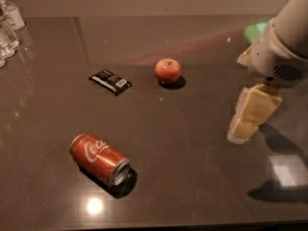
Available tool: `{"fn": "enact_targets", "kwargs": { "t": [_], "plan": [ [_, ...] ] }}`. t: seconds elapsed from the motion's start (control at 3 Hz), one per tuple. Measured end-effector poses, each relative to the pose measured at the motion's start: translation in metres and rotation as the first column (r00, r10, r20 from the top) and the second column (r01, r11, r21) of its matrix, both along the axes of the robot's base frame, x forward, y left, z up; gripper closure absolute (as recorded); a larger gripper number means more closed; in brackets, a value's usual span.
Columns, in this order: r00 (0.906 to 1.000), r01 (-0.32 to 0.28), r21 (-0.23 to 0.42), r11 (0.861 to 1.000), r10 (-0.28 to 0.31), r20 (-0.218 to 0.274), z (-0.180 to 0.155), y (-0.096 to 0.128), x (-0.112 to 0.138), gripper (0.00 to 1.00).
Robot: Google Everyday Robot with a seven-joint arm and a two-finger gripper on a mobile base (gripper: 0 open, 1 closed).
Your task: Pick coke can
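The coke can lies on its side at the front left of the dark table. It is red with white script, and its silver end faces front right. My gripper hangs from the white arm at the right side of the view, above the table. It is far to the right of the can and holds nothing that I can see.
A red apple stands at the middle back. A small black snack wrapper lies to its left. Clear water bottles stand at the far left edge. The table's front edge runs along the bottom of the view.
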State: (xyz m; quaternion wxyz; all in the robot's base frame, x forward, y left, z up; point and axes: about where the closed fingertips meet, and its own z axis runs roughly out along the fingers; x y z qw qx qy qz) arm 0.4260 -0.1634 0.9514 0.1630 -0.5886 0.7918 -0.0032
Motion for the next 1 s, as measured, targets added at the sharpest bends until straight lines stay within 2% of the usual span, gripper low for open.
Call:
{"fn": "enact_targets", "kwargs": {
  "t": [0.67, 1.0],
  "plan": [
    [0.9972, 0.064, 0.049, 0.997, -0.062, -0.042, -0.017, 0.066, -0.011, 0.00],
    [0.9928, 0.104, 0.061, 0.993, -0.100, -0.066, -0.023, 0.102, -0.017, 0.00]
  ]
}}
